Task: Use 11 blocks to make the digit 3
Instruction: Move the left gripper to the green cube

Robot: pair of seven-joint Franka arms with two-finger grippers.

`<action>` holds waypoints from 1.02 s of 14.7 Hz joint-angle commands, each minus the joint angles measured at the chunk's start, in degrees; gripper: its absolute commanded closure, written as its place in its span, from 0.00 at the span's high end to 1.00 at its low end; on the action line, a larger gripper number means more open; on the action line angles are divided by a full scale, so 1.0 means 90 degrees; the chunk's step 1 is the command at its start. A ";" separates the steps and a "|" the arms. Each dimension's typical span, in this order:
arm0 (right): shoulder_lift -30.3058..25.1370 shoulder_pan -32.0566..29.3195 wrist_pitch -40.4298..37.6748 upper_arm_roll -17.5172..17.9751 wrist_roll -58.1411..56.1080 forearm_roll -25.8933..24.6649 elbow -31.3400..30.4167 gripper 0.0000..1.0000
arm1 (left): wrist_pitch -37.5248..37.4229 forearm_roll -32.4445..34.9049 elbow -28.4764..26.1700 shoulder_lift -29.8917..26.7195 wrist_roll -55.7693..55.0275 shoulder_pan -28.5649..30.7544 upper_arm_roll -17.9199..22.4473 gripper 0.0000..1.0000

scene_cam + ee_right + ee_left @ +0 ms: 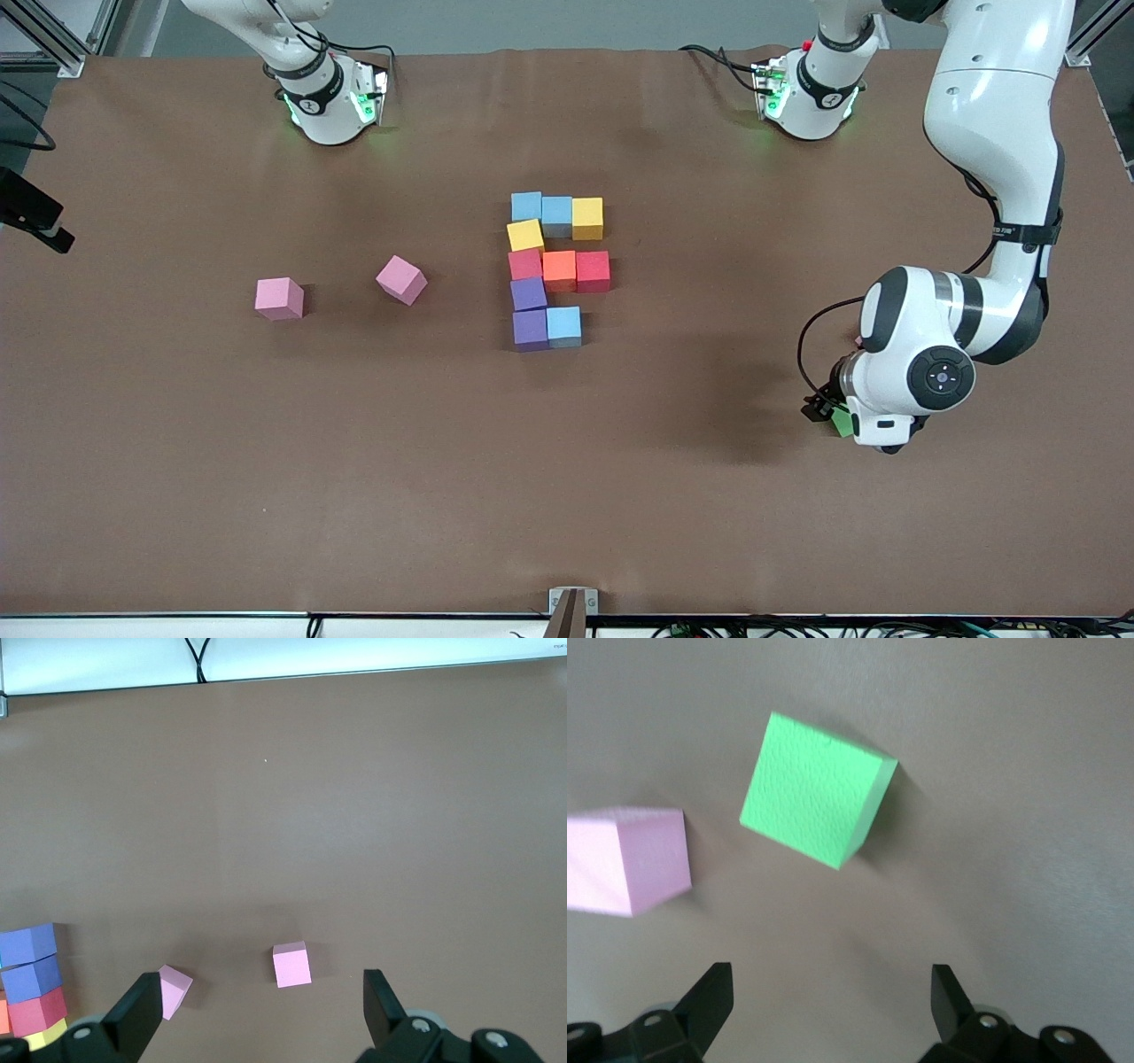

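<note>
Left gripper [831,997] wide open, empty, over green cube [815,788] toward left arm's end of table | pink cube [625,859] just beside: fingers may snag it | right gripper [255,1005] open, waiting

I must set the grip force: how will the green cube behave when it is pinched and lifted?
The green cube looks like matte foam, so probably light and slightly squashy. Its textured flat faces should resist slipping. Lying flat on the table, it is unlikely to roll.
</note>
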 commanded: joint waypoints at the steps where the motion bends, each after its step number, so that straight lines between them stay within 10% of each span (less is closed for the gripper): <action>1: -0.0101 -0.0079 -0.0003 0.0029 -0.0103 -0.0065 -0.0054 1.00 | 0.0229 0.0252 -0.0205 -0.0105 0.1019 0.0247 -0.0057 0.99; 15: -0.0062 -0.0088 0.0016 0.0038 -0.0083 -0.0055 -0.0054 1.00 | 0.1616 0.0301 -0.0157 0.0462 0.2595 0.0765 -0.0057 0.99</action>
